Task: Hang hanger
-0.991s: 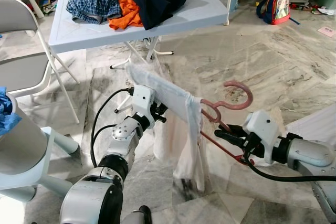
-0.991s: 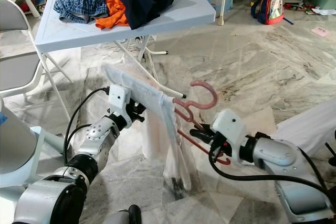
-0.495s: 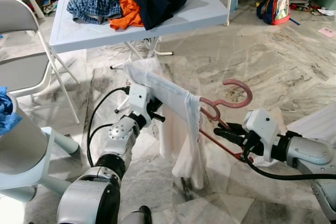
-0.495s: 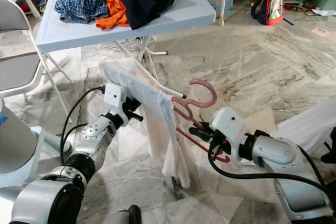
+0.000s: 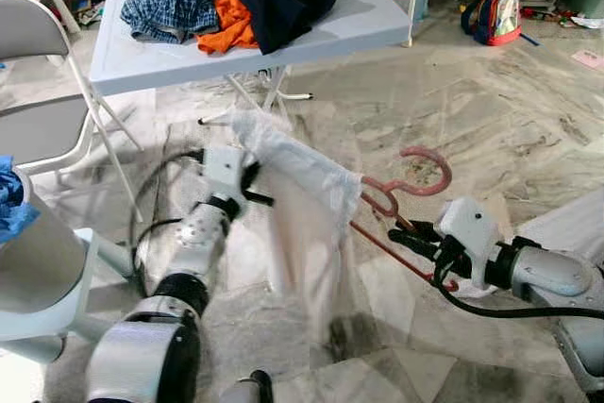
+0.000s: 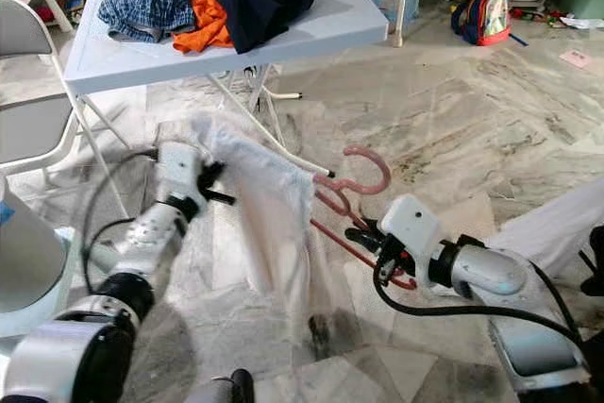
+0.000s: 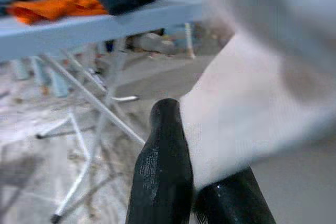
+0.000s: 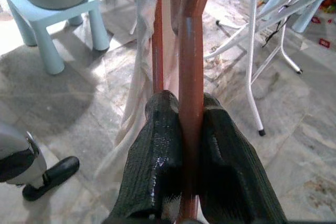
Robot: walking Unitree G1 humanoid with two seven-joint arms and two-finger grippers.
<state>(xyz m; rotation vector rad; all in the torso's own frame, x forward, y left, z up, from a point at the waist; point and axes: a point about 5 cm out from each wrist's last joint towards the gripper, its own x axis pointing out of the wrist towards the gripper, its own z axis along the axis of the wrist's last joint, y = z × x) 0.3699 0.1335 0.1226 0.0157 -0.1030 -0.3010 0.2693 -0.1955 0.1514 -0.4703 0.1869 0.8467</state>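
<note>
A pink-red hanger [image 5: 420, 172] hangs in the air over the marble floor, hook pointing up and to the right. My right gripper [image 5: 418, 234] is shut on its upper bar; the right wrist view has the bar [image 8: 191, 40] clamped between both fingers [image 8: 160, 129]. A white garment [image 5: 302, 200] is draped over the hanger's left arm and hangs down, blurred. My left gripper [image 5: 253, 188] is at the garment's upper left end. In the left wrist view its fingers [image 7: 163, 166] pinch the white cloth [image 7: 247, 103].
A pale blue folding table [image 5: 349, 25] behind holds a plaid, an orange and a dark garment. A grey folding chair [image 5: 42, 125] and a light blue stool [image 5: 52, 304] stand at the left. A backpack [image 5: 495, 11] lies far right, white fabric [image 5: 576, 224] near right.
My left arm has swung left and back, dragging the garment's end with it; the cloth now swings and blurs. The right gripper has kept the hanger almost still.
</note>
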